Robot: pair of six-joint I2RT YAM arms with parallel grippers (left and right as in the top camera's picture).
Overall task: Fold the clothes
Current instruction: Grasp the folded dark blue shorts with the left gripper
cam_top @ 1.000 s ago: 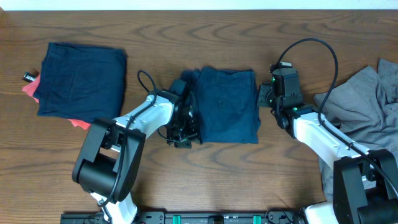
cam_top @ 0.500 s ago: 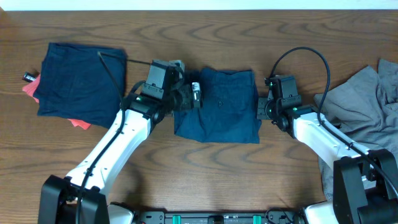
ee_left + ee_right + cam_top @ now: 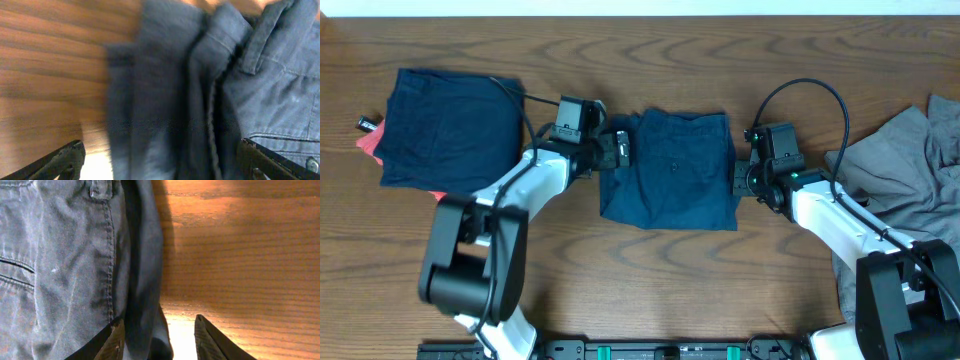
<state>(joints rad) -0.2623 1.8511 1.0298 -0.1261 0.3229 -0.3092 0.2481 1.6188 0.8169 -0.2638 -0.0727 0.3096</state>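
Note:
The clothes are spread over the table. A folded pair of navy shorts (image 3: pixel 672 170) lies in the middle. My left gripper (image 3: pixel 618 150) is open at the shorts' left edge. In the left wrist view its jaws (image 3: pixel 165 167) stand wide apart, with bunched navy folds (image 3: pixel 170 100) lying between them and bare wood beside the left finger (image 3: pixel 65 160). My right gripper (image 3: pixel 742 172) is open at the shorts' right edge. The folded hem (image 3: pixel 142 280) lies between its jaws (image 3: pixel 162 345), against the left finger (image 3: pixel 114 342) and clear of the right finger.
A second folded navy garment (image 3: pixel 450 128) lies at far left on a coral-red piece (image 3: pixel 445 197), with a small black object (image 3: pixel 365 124) beside it. A crumpled grey garment (image 3: pixel 905 165) fills the right edge. Bare wood (image 3: pixel 660 280) lies in front of the shorts.
My left gripper rose from the shorts' lower left corner to their upper left edge and opened wide. My right gripper opened a little and slid slightly towards me along the right edge.

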